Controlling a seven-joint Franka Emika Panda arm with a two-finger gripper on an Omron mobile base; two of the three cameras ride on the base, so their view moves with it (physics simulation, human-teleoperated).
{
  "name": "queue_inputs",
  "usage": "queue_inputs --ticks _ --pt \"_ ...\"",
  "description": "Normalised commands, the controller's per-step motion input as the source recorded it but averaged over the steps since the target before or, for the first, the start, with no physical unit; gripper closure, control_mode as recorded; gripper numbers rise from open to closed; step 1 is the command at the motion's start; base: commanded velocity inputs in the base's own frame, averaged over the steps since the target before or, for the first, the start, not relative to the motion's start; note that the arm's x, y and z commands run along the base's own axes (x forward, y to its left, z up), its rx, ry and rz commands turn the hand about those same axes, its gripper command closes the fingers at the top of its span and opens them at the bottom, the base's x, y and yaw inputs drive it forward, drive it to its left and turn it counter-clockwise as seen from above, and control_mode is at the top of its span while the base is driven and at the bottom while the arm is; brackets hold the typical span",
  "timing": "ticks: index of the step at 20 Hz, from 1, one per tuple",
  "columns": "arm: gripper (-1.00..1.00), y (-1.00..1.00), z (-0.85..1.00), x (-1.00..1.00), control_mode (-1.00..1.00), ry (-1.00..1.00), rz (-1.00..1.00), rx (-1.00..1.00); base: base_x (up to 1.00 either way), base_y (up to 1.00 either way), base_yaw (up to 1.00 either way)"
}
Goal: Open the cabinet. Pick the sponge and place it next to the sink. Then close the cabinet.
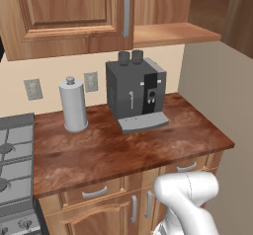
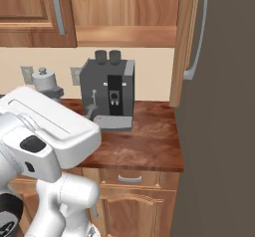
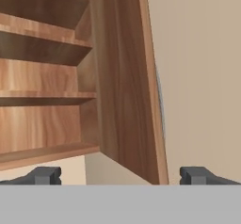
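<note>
- Flat, even rendered light, moderately bright, no glare.
- Soft shadow under cabinet [image 1: 64, 17] shelves, 9 o'clock in hand view.
- Slight softness, no edge distortion.

The wide medium-brown wall cabinet [image 1: 64, 17] looked like smooth, satin-finished wood with visible grain, its long bar handle [image 1: 127, 9] a matt grey metal. The reddish-brown countertop [image 1: 123, 145] showed polished, mottled wood. The boxy dark grey coffee machine [image 1: 134, 93] seemed matt plastic, and the cylindrical grey paper towel roll matt paper.
</note>
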Motion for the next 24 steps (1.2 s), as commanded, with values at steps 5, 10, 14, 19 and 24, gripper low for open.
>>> queue_inputs --ticks 5,10,14,19,24 --pt "-1.00 -0.22 0.00 -0.03 -1.00 -0.01 0.00 0.00 0.00 0.00 0.00" --pt "-1.00 -0.26 0.00 0.01 -1.00 0.00 0.00 0.00 0.00 0.00 0.00" --pt "-1.00 -0.33 0.00 0.08 -1.00 0.00 0.00 0.00 0.00 0.00 0.00" --pt "-1.00 -0.10 0.00 0.02 -1.00 0.00 0.00 0.00 0.00 0.00 0.00" --pt "-1.00 0.00 0.00 0.19 -1.00 0.00 0.00 0.00 0.00 0.00 0.00"
